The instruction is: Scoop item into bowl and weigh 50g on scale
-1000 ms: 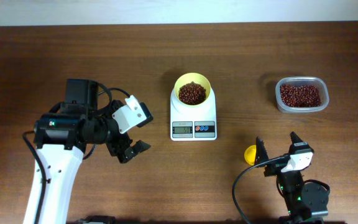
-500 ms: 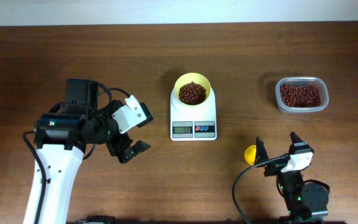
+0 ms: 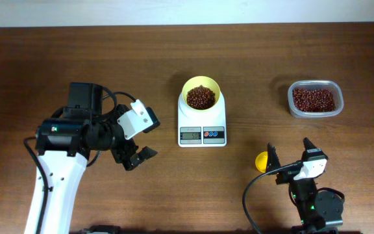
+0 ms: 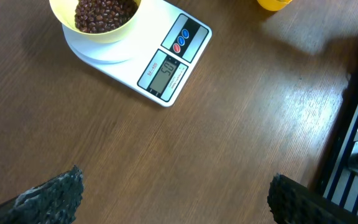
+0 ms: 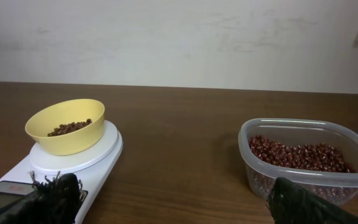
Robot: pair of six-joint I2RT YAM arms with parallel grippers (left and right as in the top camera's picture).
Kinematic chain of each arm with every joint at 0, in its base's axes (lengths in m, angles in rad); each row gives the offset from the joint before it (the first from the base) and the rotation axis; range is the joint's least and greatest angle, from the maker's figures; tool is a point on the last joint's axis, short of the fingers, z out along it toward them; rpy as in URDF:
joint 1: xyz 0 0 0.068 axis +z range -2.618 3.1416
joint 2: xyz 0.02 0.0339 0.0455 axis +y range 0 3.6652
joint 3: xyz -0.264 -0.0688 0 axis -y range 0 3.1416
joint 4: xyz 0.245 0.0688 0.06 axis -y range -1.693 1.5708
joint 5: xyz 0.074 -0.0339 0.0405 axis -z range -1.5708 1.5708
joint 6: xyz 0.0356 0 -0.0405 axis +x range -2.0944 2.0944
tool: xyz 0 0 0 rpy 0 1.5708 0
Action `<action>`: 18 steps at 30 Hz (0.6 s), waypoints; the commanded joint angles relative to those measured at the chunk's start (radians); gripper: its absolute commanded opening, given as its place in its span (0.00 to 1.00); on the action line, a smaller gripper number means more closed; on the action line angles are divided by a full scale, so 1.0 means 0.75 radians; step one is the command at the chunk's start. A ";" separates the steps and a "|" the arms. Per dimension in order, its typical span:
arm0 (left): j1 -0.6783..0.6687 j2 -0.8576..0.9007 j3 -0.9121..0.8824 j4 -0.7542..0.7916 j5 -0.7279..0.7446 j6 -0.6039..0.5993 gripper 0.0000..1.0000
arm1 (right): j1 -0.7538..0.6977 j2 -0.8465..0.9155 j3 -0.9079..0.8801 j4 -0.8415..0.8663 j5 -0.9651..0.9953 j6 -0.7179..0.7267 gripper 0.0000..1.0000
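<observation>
The pale-yellow bowl stands on the white scale at the table's middle and holds a heap of dark reddish-brown beans. Bowl and scale show in the left wrist view, and the bowl on the scale in the right wrist view. More beans fill a clear tub, also in the right wrist view. My left gripper is open and empty, left of the scale. My right gripper is open and empty near the front edge.
A small orange-yellow scoop lies on the table just left of my right gripper; it shows at the top edge of the left wrist view. The brown wooden table ends at a pale wall at the back.
</observation>
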 commanded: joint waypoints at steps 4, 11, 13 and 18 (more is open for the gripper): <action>0.008 -0.018 -0.001 -0.003 0.010 0.016 0.99 | 0.012 -0.011 -0.010 -0.006 0.022 -0.010 0.99; 0.008 -0.018 -0.001 -0.002 0.078 0.007 0.99 | 0.012 -0.011 -0.010 -0.006 0.021 -0.010 0.99; 0.009 -0.018 -0.001 0.020 0.058 -0.158 0.99 | 0.012 -0.011 -0.010 -0.006 0.022 -0.010 0.99; 0.009 -0.056 -0.001 0.068 -0.136 -0.595 0.99 | 0.012 -0.011 -0.010 -0.006 0.022 -0.010 0.99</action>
